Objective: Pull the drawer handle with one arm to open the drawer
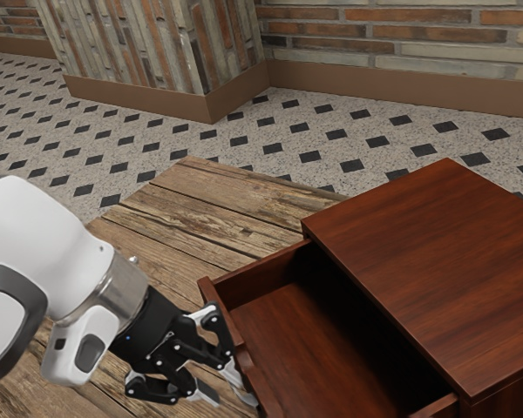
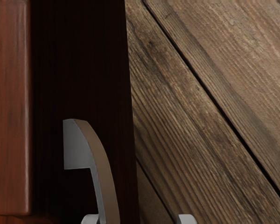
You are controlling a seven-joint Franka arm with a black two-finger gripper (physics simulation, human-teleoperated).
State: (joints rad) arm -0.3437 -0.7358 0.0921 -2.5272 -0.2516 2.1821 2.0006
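Exterior view: the white arm [image 1: 44,252] is coming in from 8 o'clock and reaching toward 5 o'clock. The black gripper [image 1: 220,379] is sitting at 6 o'clock, right against the outer face of the drawer [image 1: 270,270]. Its fingers are standing apart, one higher and one lower along the front panel. The drawer is standing pulled out of the dark red cabinet [image 1: 436,252], sticking out toward 7 o'clock with its inside showing. The cabinet is taking up the 3 to 5 o'clock area. Both are resting on the plank table [image 1: 209,209]. A tiled floor [image 1: 331,131] is running behind from 9 to 2 o'clock, with brick walls [image 1: 401,35] at 12.

Wrist view: the camera is looking down the dark drawer front [image 2: 79,70], with the table planks [image 2: 214,116] lying beside it. The curved grey handle [image 2: 95,158] is standing off the front. Two grey fingertips [image 2: 185,219] are showing well apart. The handle is running down close beside one of them and lying apart from the other, so the fingers are not clamping it.
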